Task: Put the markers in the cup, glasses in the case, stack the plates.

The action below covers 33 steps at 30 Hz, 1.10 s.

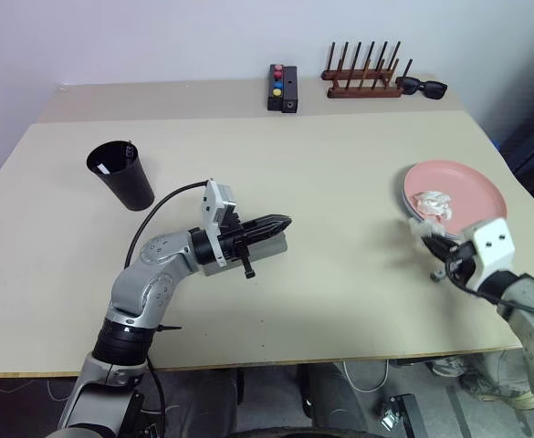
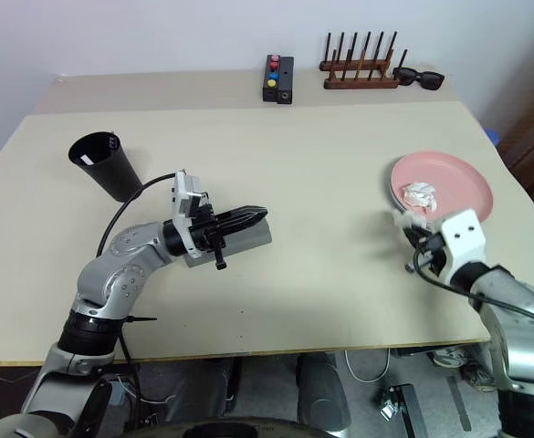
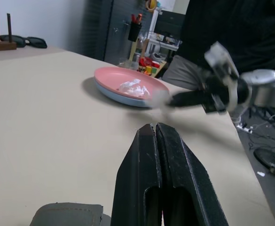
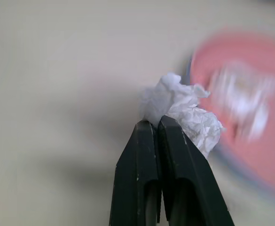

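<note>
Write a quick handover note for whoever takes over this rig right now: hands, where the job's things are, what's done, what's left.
Left hand: shut, empty, held over the table's middle, above the grey case.
Right hand: shut on a crumpled white tissue beside the plates.
Plates: pink plate already stacked on the blue plate, at the table's right, with another tissue wad on top.
Cup: far left, something white and slim inside, likely a marker.
Glasses: at the back right, beside the wooden rack; they're not in the case.
Left: check markers, put glasses in the case.
</note>
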Tool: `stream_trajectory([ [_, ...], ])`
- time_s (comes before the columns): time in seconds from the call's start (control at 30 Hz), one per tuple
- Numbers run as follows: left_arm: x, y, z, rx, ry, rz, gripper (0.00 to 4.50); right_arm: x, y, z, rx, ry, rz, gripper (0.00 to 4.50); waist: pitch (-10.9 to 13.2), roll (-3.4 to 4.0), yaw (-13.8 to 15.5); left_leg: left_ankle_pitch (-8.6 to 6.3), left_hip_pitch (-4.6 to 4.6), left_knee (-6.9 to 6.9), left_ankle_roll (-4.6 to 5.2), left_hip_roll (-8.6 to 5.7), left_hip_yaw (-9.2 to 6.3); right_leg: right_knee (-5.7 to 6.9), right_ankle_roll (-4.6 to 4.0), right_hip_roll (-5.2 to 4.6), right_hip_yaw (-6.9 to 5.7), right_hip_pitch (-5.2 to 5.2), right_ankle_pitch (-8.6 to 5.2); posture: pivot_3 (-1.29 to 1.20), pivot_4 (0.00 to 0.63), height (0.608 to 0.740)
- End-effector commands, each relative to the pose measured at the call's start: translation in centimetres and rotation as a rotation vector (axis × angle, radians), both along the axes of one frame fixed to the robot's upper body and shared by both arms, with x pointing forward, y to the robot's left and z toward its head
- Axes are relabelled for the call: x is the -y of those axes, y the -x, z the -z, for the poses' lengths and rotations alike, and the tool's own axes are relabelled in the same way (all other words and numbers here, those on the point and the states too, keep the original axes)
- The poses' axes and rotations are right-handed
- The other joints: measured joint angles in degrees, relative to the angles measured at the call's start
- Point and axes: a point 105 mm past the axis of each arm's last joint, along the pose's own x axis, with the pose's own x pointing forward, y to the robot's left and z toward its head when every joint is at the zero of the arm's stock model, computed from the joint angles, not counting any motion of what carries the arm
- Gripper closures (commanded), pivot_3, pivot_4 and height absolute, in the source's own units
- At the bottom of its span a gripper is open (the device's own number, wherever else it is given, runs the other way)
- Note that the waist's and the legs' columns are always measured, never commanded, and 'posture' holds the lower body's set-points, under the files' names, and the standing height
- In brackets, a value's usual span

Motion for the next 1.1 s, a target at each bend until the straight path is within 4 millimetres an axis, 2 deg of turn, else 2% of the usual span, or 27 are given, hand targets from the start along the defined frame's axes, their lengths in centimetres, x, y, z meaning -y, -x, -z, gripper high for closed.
stream_trajectory([
  [0.03, -0.3, 0.2, -1.0, 0.059, 0.006, -0.016, 4.50, 2.6, -1.1, -1.6, 0.069, 0.093, 0.138, 4.42, 0.0, 0.00, 0.2, 0.00, 0.00, 0.00, 0.00, 0.00, 0.00, 0.00, -0.01, 0.00, 0.00, 0.00, 0.00, 0.00, 0.150, 0.739],
  [0.13, -0.5, 0.1, -1.0, 0.060, 0.003, -0.027, 4.50, 4.7, -2.4, -2.4, 0.108, 0.096, 0.259, 4.42, 0.0, -0.01, 0.3, 0.00, -0.06, -0.02, 0.00, -0.04, -0.03, -0.04, -0.17, -0.01, -0.01, -0.01, 0.10, 0.00, 0.150, 0.739],
  [0.2, -0.6, 0.0, -1.0, 0.061, 0.002, -0.034, 4.50, 5.6, -3.0, -2.2, 0.098, 0.099, 0.306, 4.42, 0.0, -0.01, 0.2, 0.00, -0.06, -0.03, 0.00, -0.05, -0.02, -0.05, -0.17, -0.03, -0.01, -0.01, 0.10, 0.00, 0.150, 0.739],
  [0.23, -0.6, 0.0, -1.0, 0.061, 0.001, -0.036, 4.50, 5.8, -3.2, -2.0, 0.095, 0.093, 0.319, 4.19, 0.0, -0.01, 0.1, 0.00, -0.06, -0.04, 0.00, -0.05, -0.02, -0.05, -0.18, -0.03, -0.01, -0.02, 0.10, 0.00, 0.150, 0.739],
  [0.33, -0.8, -0.1, -1.0, 0.065, 0.000, -0.052, 4.50, 5.9, -3.6, -2.1, 0.113, 0.083, 0.329, 3.20, 0.0, -0.01, 0.1, 0.00, -0.04, -0.06, 0.00, -0.05, -0.02, -0.03, -0.18, -0.03, 0.00, -0.01, 0.10, 0.00, 0.150, 0.739],
  [0.4, -1.2, -0.4, -1.1, 0.073, -0.002, -0.080, 4.50, 5.7, -3.9, -2.9, 0.159, 0.087, 0.329, 2.05, 0.0, 0.00, -0.1, 0.00, -0.04, -0.06, 0.00, -0.05, -0.02, -0.03, -0.17, -0.03, 0.00, -0.01, 0.10, 0.00, 0.150, 0.739],
  [0.5, -2.2, -1.0, -1.0, 0.084, -0.011, -0.144, 4.50, 5.0, -4.2, -3.9, 0.213, 0.083, 0.300, 0.56, 0.0, 0.01, -0.2, 0.00, -0.02, -0.06, 0.01, -0.05, -0.02, -0.02, -0.17, -0.02, 0.00, -0.02, 0.10, 0.00, 0.150, 0.739],
  [0.63, -6.5, -1.9, -0.8, 0.093, -0.058, -0.332, 4.50, 0.7, -4.6, -4.8, 0.254, -0.020, 0.070, 0.56, 0.0, 0.02, -0.5, 0.00, 0.00, -0.08, 0.01, -0.02, -0.02, -0.01, -0.16, -0.01, 0.00, -0.02, 0.10, 0.00, 0.150, 0.739],
  [0.77, -10.1, -1.3, 0.3, 0.100, -0.129, -0.473, 4.50, -3.4, -4.5, -3.5, 0.185, -0.056, -0.156, 0.56, 0.0, 0.05, -0.4, -0.01, 0.04, -0.17, 0.02, 0.01, -0.02, 0.01, -0.15, 0.01, 0.00, -0.04, 0.09, 0.00, 0.150, 0.739],
  [0.83, -12.7, -0.9, 1.1, 0.097, -0.176, -0.575, 4.50, -5.2, -4.4, -3.0, 0.147, -0.080, -0.256, 0.56, 0.0, 0.04, -0.2, -0.01, 0.02, -0.12, 0.02, 0.00, -0.02, 0.00, -0.16, 0.00, 0.00, -0.03, 0.09, 0.00, 0.150, 0.739],
  [0.93, -15.6, 0.2, 1.5, 0.092, -0.191, -0.685, 4.50, -6.8, -4.5, -2.4, 0.106, -0.090, -0.356, 0.56, 0.0, 0.05, -0.1, -0.01, -0.01, -0.09, 0.02, 0.00, -0.03, -0.01, -0.16, -0.01, 0.00, -0.04, 0.09, 0.00, 0.150, 0.739],
  [1.1, -18.8, 2.1, 2.4, 0.073, -0.241, -0.801, 4.50, -7.5, -5.2, -1.9, 0.071, -0.087, -0.415, 0.56, 0.0, 0.05, 0.0, -0.02, -0.03, -0.11, 0.00, 0.01, -0.03, -0.02, -0.15, -0.03, -0.01, -0.06, 0.07, 0.00, 0.150, 0.739],
])
